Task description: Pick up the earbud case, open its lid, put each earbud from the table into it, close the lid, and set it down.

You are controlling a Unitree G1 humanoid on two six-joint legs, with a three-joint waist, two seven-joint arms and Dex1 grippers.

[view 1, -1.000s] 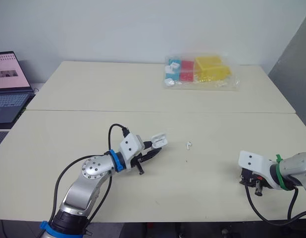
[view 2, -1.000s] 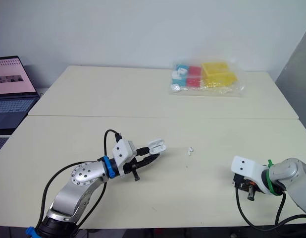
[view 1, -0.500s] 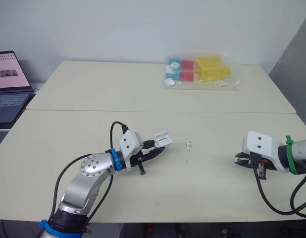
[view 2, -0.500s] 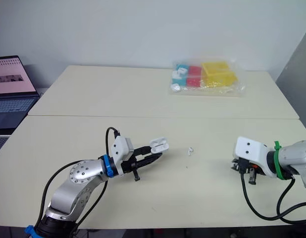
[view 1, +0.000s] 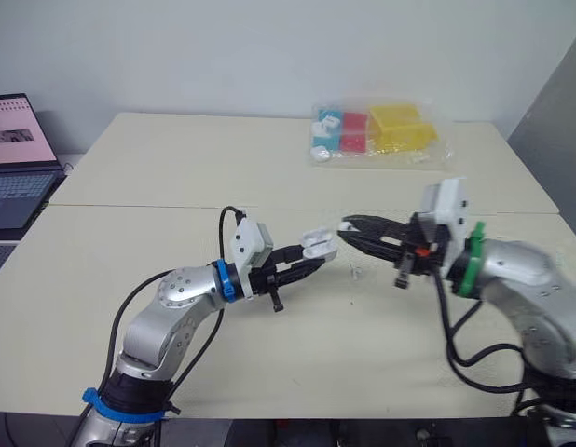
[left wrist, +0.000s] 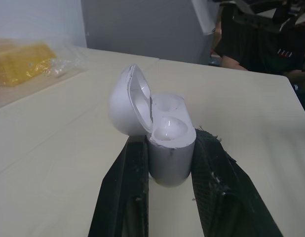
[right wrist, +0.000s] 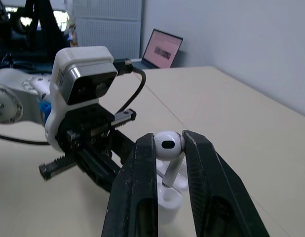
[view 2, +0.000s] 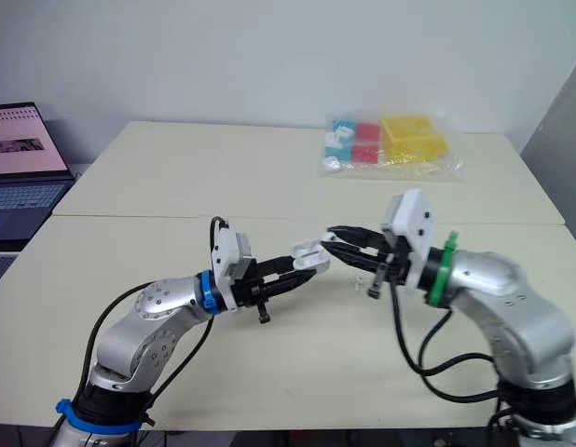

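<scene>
earbud held just over the open case, above the tabletop (view 1: 176, 177)
the left tool (view 1: 319, 259) is clamped on the earbud case (left wrist: 170, 158), held off the tabletop with its lid (left wrist: 125, 106) tipped open and both wells showing. the right tool (view 1: 349, 226) is pinched on an earbud (right wrist: 167, 144) by its head, stem pointing down, just above the case's opening. a second earbud (view 1: 355, 273) lies on the tabletop beneath the two tools.

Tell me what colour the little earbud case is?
White. The earbud case shows best in the left wrist view.
</scene>
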